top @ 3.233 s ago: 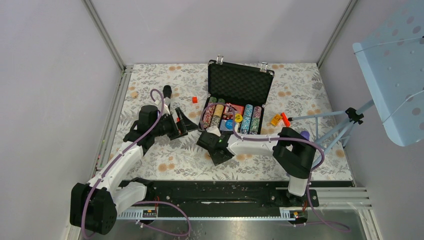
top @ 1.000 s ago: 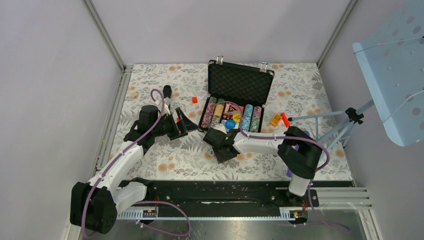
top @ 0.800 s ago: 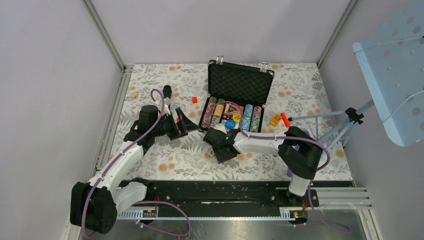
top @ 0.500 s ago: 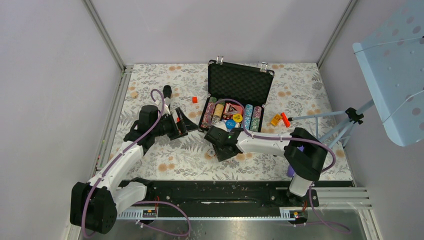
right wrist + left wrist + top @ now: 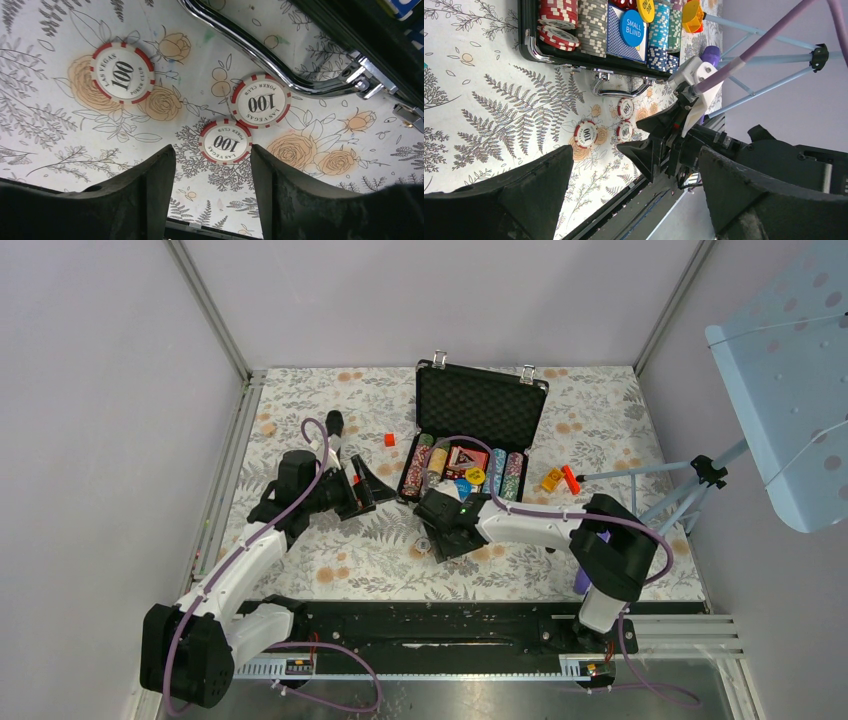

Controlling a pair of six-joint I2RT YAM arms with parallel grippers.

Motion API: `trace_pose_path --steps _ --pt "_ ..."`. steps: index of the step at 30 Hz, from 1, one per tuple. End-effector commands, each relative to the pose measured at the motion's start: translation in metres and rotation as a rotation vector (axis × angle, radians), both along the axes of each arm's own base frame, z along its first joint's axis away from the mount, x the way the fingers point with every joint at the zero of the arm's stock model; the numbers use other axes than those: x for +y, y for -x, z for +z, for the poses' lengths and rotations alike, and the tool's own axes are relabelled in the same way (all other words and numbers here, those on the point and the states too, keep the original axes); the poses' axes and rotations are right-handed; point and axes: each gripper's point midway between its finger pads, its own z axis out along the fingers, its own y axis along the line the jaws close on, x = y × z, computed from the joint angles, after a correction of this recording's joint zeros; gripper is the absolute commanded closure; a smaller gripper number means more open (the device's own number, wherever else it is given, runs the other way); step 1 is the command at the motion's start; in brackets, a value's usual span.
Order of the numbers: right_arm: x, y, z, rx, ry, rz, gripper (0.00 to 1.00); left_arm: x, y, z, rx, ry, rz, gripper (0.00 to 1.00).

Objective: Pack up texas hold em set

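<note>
The floral bench (image 5: 330,560) carries everything. The black briefcase (image 5: 480,405) sits at its far centre, the foam-lined lid propped upright so the tray underneath is open from above and from the near side, where both arms reach in. Packing looks well along, though the lid cannot close yet because some pieces lie outside.

The left end effector (image 5: 635,152) is held still above the bench to the left of the case, its jaws spread as wide as they go and holding nothing. It seems to be kept aside so the other arm has room. The right end effector (image 5: 212,150) hangs low over the bench just in front of the case. Its jaws are apart with nothing between the pads, and the opening points down at the strays, which reads as lining up for a pick.

Inside the tray the chip rows (image 5: 591,25) stand on edge in their slots, packed tightly so they take little space. At the left end a few red chips (image 5: 556,37) lean loosely rather than sitting square. The silver handle (image 5: 260,55) lies flat on the bench against the case's near wall.

Three loose chips (image 5: 122,72) marked 100 lie flat on the cloth beside that handle. One is off on its own and two almost touch. The middle chip (image 5: 226,141) sits between the right fingertips, so it is probably the next target. Because it lies flat, the fingers will need to scrape or pinch low. The blue "small blind" button (image 5: 631,27) and a yellow button (image 5: 646,7) rest on top of the packed contents.
</note>
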Motion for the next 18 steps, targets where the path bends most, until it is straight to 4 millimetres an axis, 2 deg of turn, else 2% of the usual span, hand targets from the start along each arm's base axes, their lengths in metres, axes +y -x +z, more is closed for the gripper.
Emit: trace_pose_path --steps 1,10,18 --pt "-0.013 0.007 -0.014 0.035 0.050 -0.020 0.37 -0.002 -0.002 0.006 -0.024 0.020 -0.014 0.05" --pt "-0.028 0.021 -0.035 0.093 0.104 -0.029 0.40 -0.002 -0.003 0.006 -0.026 0.021 -0.015 0.05" --pt "-0.028 0.022 -0.039 0.104 0.110 -0.023 0.60 -0.003 -0.004 0.007 -0.026 0.022 -0.016 0.05"
